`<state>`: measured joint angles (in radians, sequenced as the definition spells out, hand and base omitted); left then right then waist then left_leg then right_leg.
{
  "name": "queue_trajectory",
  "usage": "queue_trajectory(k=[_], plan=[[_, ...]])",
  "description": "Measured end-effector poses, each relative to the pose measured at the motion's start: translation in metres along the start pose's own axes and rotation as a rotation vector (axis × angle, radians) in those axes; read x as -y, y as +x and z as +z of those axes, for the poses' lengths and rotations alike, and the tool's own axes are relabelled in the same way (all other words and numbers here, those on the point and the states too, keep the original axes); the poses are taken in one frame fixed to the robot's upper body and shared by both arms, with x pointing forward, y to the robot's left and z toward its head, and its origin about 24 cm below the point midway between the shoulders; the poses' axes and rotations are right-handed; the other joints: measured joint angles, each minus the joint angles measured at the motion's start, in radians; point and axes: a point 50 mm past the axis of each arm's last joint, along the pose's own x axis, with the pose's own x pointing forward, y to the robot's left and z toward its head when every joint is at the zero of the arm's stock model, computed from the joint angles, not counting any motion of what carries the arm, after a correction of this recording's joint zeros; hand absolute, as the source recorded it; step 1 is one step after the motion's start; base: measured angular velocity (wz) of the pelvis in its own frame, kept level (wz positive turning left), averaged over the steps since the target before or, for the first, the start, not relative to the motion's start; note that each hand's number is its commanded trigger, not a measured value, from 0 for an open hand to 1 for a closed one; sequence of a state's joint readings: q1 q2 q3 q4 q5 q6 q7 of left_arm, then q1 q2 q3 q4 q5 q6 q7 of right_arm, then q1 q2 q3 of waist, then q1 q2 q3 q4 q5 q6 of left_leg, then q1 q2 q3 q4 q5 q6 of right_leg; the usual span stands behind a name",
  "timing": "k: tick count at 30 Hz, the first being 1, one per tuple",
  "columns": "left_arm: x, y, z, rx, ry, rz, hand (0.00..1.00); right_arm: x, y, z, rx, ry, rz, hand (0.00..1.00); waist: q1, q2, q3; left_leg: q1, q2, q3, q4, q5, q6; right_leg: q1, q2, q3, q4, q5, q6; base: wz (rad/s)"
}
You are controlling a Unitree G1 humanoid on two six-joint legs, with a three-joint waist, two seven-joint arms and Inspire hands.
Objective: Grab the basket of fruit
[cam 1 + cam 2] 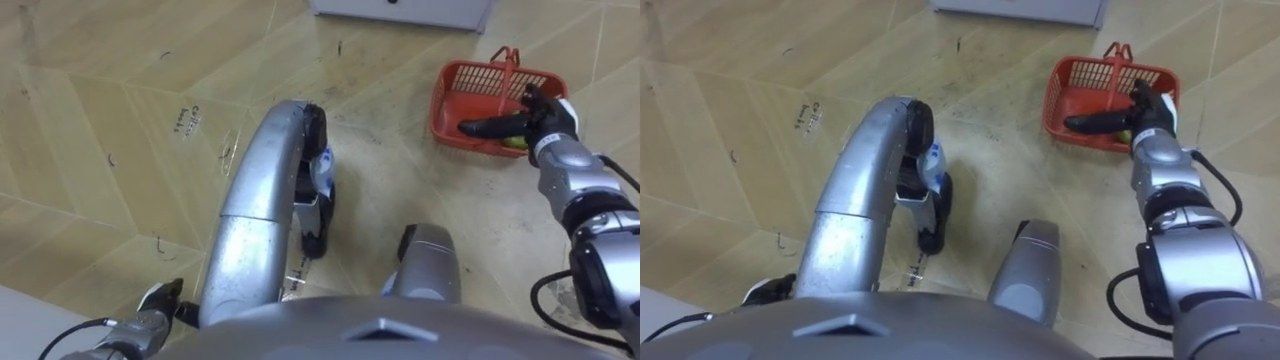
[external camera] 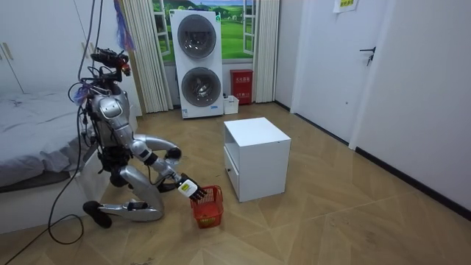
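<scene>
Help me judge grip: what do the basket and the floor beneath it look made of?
The basket looks like red moulded plastic, matte: thin lattice walls and a slim upright handle in the same red. The floor looks like wood or wood-look laminate with a light sheen: grain, angled plank seams and scuff marks.

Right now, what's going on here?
The robot kneels on the floor beside a bed, near a white cabinet. Its right hand reaches over the red basket with straight fingers, and is not closed round the upright handle. The basket sits on the floor, not yet lifted. The left hand is low at its side.
</scene>
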<state>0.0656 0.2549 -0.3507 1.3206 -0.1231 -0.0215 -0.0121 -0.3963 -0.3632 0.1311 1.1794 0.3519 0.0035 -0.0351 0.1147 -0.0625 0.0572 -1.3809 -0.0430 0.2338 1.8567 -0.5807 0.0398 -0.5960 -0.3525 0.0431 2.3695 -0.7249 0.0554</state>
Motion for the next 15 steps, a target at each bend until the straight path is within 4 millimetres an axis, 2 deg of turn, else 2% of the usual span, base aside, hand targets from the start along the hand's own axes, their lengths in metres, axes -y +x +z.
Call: queue_trajectory(k=[5,15], plan=[[0.002,0.0,-0.001,-0.009,0.004,-0.029,0.0,0.004,0.001,0.002,-0.007,0.025,0.01,0.0,0.004,0.003,0.0015,-0.003,-0.002,0.013,-0.009,0.003,0.002,-0.011,-0.013,0.006,-0.001,0.0,0.0,0.02],[0.002,0.0,0.0,-0.01,0.001,-0.048,0.0,0.011,0.0,0.004,-0.005,0.014,0.041,0.0,0.024,0.001,0.0025,-0.013,-0.002,0.014,-0.009,0.003,0.002,-0.02,-0.012,0.006,0.0,0.0,0.0,0.0]])
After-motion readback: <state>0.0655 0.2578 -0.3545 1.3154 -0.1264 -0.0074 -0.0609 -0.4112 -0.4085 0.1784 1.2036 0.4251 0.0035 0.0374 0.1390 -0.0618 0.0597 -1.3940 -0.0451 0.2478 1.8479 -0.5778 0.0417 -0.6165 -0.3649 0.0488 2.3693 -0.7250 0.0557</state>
